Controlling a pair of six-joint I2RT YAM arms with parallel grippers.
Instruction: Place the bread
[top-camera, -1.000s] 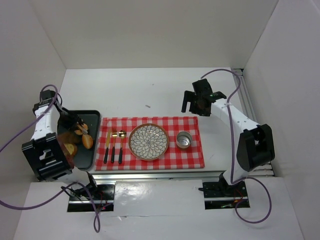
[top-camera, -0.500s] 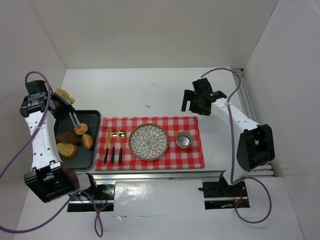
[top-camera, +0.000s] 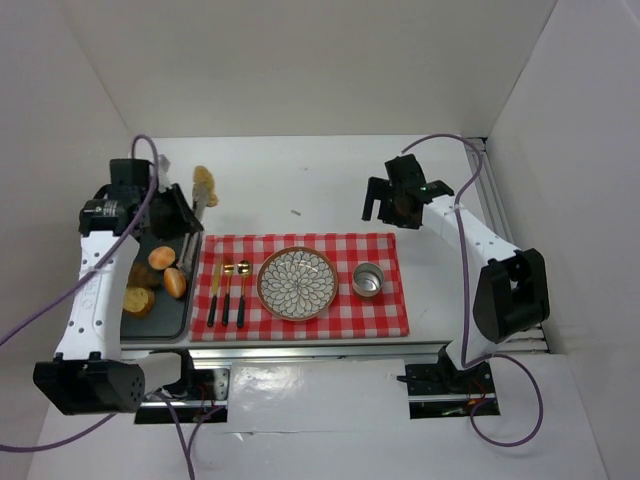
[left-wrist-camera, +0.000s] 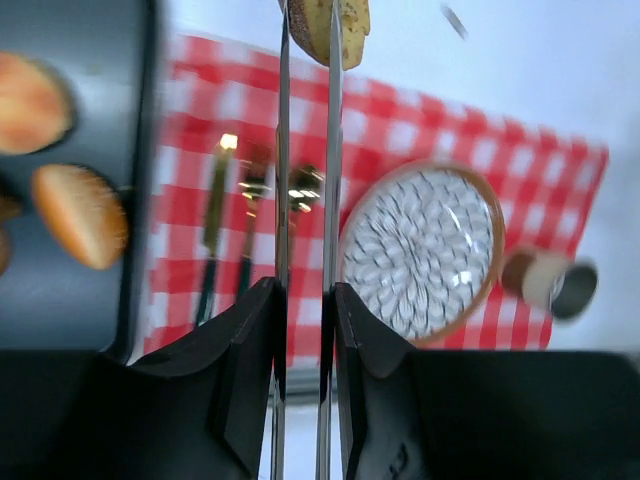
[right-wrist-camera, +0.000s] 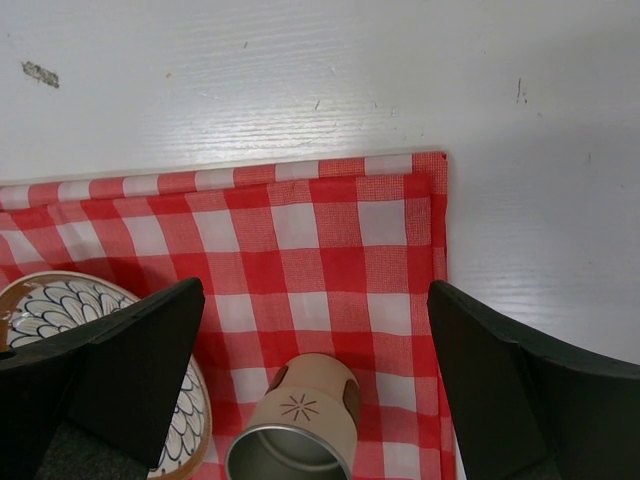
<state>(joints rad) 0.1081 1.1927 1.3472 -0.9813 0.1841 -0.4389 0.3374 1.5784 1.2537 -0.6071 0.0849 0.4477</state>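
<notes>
Left gripper (left-wrist-camera: 305, 295) clamped on tongs (left-wrist-camera: 331, 150); tong tips pinch bread (left-wrist-camera: 325, 22) — airborne, at 10 o'clock from plate (top-camera: 298, 283), beyond cloth edge. Lift off tray (top-camera: 165, 318) done. Remaining, by judgement: carry, release — presumably onto plate. Right gripper (right-wrist-camera: 315, 295) spread wide, holding nothing.

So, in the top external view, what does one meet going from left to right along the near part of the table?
The dark tray → the cutlery → the patterned plate → the metal cup.
</notes>
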